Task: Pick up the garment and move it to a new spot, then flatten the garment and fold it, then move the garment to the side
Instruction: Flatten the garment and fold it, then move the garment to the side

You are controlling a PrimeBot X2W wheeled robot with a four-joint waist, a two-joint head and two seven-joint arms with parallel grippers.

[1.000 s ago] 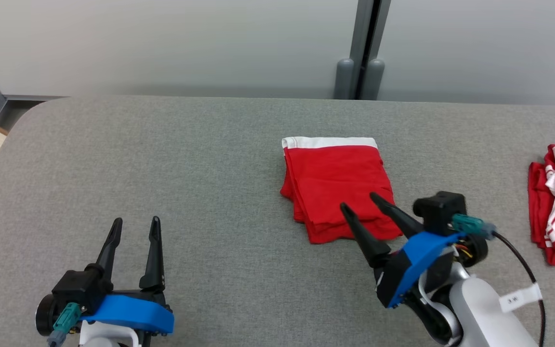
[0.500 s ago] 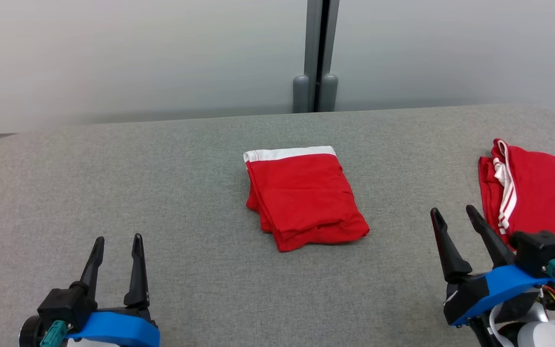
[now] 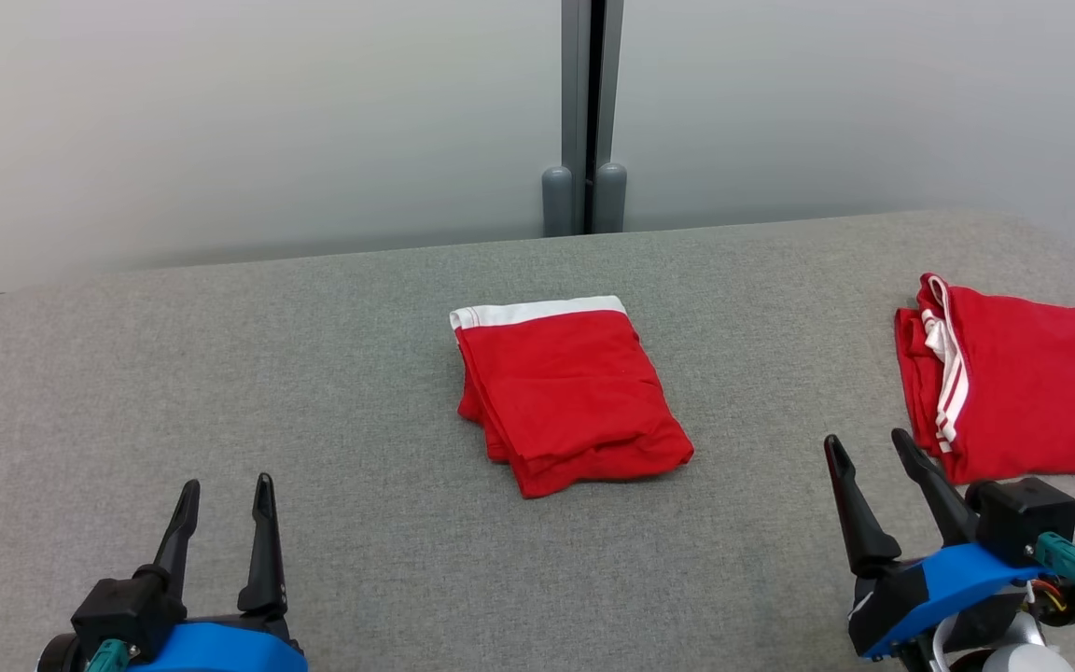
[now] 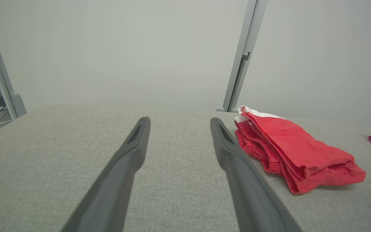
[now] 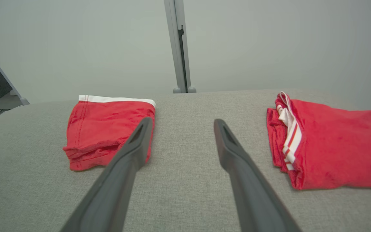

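The garment [image 3: 570, 392] lies folded in a neat stack in the middle of the grey table [image 3: 220, 373], its white waistband along the far edge and the loose hems towards us. We judge it light, soft and limp: thin red cloth in several layers, with no stiffness of its own. The cloth should not slip much on the coarse table cover. It is not fragile, but the fold is, and a pull on the top layer alone would likely peel the stack open.

For the move to the side, we would take hold at the near edge and pinch through every layer at once. It looks best to grip at two corners, so that the stack travels flat instead of drooping from one point. The thick gathered side on the left looks like the firmer place to bite.

Our left gripper [image 3: 227, 483] rests low at the near left with its fingers apart, holding nothing and well away from the cloth. Our right gripper [image 3: 866, 439] is also spread and empty, between the garment and a second red garment [image 3: 1013, 392] with white stripes at the far right.

We see no container here; both pieces lie directly on the table.
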